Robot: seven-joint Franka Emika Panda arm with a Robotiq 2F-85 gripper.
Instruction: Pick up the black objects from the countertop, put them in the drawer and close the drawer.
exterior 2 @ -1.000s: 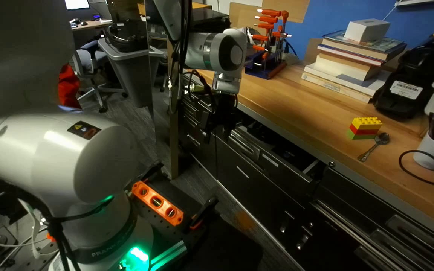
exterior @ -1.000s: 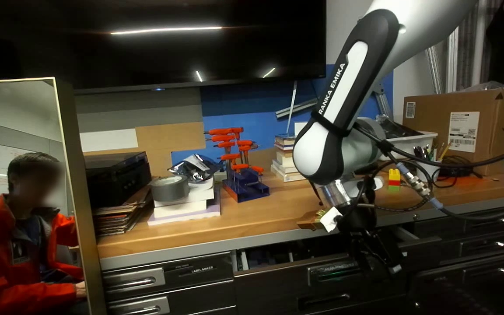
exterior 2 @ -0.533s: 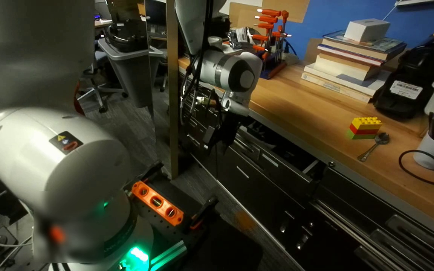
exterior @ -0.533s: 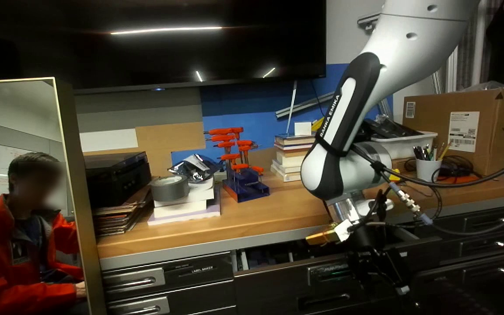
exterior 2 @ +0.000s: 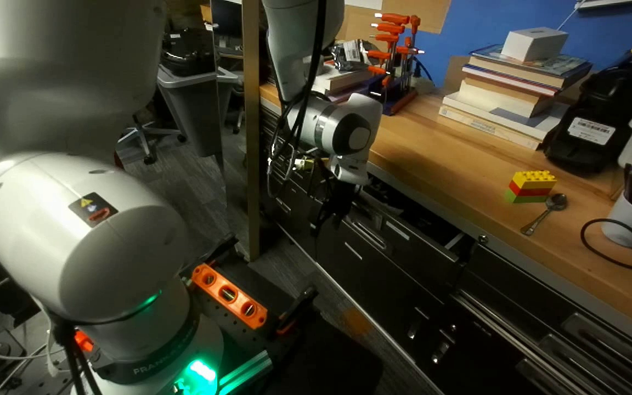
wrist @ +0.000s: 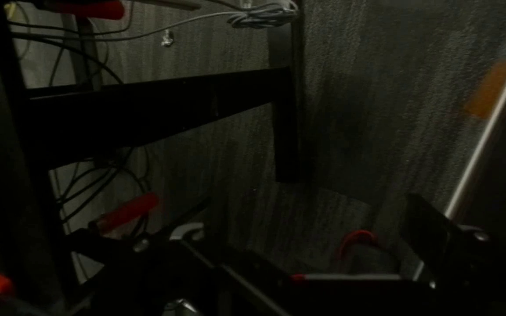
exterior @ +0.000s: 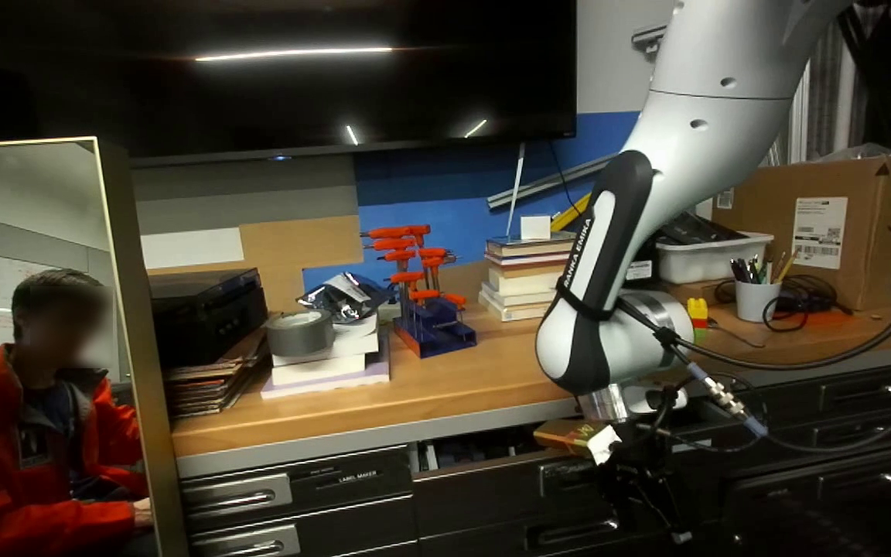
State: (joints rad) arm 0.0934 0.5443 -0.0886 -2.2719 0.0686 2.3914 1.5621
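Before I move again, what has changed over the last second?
The black two-fingered gripper has moved lower, in front of the wide dark-grey drawer, which appears to have slid slightly inward but remains open. Nothing was visibly grasped or released. The yellow, red and green brick stack and silvery metal spoon stayed put on the light-brown wooden countertop.

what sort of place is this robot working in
Most likely a robotics lab or workshop: a robot arm works at a wooden countertop bearing red-handled tools, and below it is a drawer marked LABEL MAKER.
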